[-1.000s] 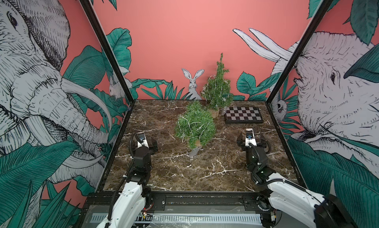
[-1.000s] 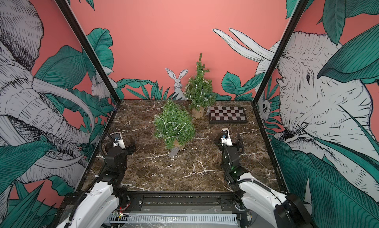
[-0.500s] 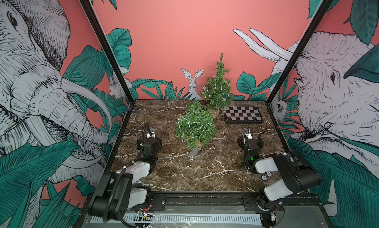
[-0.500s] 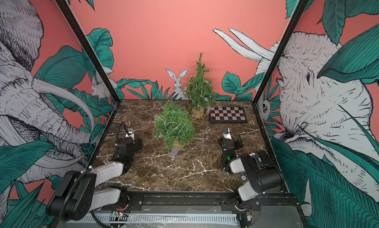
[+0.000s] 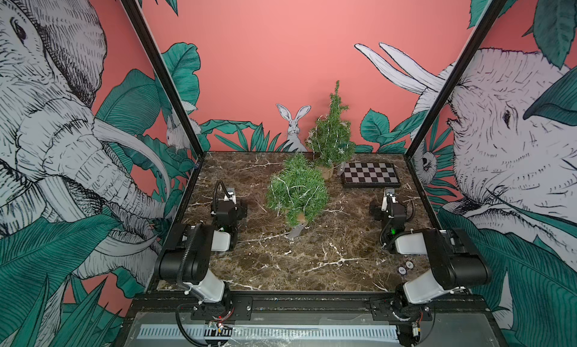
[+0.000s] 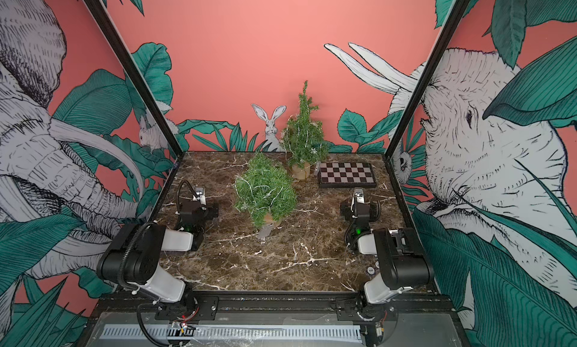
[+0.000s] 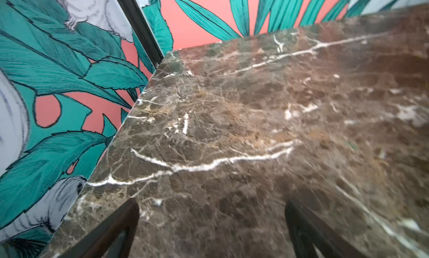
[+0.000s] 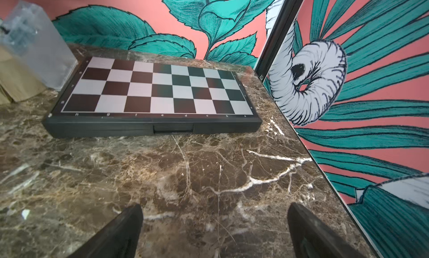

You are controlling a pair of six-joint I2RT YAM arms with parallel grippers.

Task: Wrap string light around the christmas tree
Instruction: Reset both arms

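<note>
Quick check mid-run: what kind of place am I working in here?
Likely a staged robot test cell, not a home: printed jungle wall panels in black frame posts box in a marble-look tabletop, with the robot's mounting rail along its front edge.

- My left gripper [image 7: 211,210] showed only the tips of its fingers [image 7: 120,224]. The wrist view's edge cut off the rest, and the table [image 7: 255,129] beyond them was blurred.
- My right gripper [image 8: 214,212] was cropped the same way in its own wrist view.
- A clear plastic box [image 8: 39,43] ran off the edge of the right wrist view, its contents too blurred to tell.
- The string light [image 5: 307,200] on the near christmas tree [image 5: 296,180] was thin wire, with bulbs too small to make out.
- Branches hid that tree's foot, and I could not identify the grey piece [image 5: 295,231] below it.
- Two small round things [image 5: 401,269] by my right arm were too small to name.
</note>
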